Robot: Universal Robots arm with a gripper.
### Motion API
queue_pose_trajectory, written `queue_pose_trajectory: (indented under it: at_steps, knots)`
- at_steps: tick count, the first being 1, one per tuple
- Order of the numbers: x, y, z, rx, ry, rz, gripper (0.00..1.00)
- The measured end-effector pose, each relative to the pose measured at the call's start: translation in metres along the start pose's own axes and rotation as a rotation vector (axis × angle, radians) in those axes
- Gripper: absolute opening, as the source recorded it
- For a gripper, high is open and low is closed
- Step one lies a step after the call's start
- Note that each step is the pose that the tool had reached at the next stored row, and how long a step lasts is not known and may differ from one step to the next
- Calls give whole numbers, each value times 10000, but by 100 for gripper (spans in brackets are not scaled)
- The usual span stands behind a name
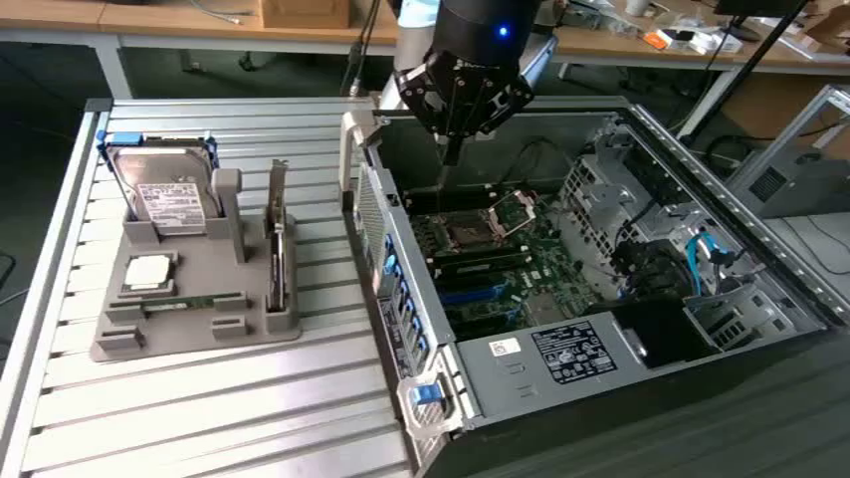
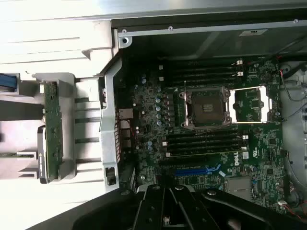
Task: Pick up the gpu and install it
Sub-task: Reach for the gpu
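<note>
**While empty: lining up the pick**

Though poised over the case (image 1: pixel 398 279), carries nothing: note the gripper (image 1: pixel 451 149) pinched shut and empty, aimed down at the mainboard (image 1: pixel 492 267) inside the case. Find the gpu (image 1: pixel 277 239) outside the case, on the exterior view's left of it, standing on edge in a grey rack (image 1: pixel 186 324), untouched and well apart from the gripper.

Read, by judgement, as the approach to the pick. To do it well:

- Rise clear of the case's rim before crossing toward the rack.
- Open wide before coming down, not on the way.
- Square the wrist to close across the card's thin top edge, on bare board rather than on parts.
- Stay off the drive (image 1: pixel 166 194), racked on the side farther from the case.
- Draw straight up to avoid binding in the rack's slot.

For pose: stands close to vertical, tool pointing straight down. Sits over the far end of the case in the exterior view, near its rack-side wall, looking squarely onto the mainboard and its open socket (image 2: pixel 206 108).
</note>
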State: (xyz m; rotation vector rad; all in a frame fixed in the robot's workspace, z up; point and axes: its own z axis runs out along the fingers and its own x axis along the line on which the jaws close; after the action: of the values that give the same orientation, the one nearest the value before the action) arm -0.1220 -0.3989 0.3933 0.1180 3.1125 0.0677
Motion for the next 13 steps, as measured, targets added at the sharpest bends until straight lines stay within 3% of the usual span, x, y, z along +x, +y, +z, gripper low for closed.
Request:
queue_pose_trajectory:
  at_steps: [13]
  knots:
    - [41,-3,-1,1,-1,0,11]
